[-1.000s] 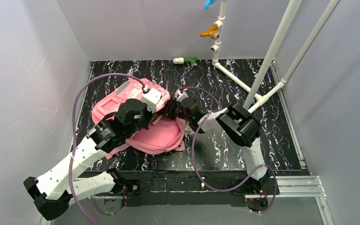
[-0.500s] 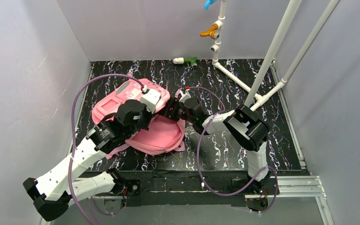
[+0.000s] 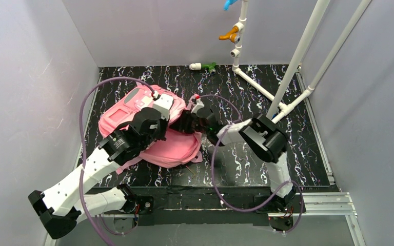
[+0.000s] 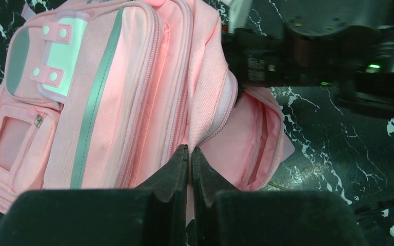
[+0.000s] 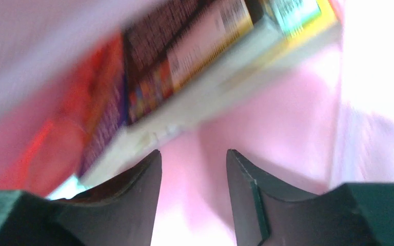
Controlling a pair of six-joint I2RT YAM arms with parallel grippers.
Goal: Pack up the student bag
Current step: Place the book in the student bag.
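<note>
Right wrist: your right gripper [image 5: 193, 154], parted and empty, has pushed deeper into the student bag [image 5: 267, 118] that your left gripper [image 4: 190, 149] pinches open, book [image 5: 184, 56] inside.

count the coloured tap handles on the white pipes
2: a blue handle cut off at the top edge and an orange handle just below it on the upright pipe. More may sit above the frame.
</note>
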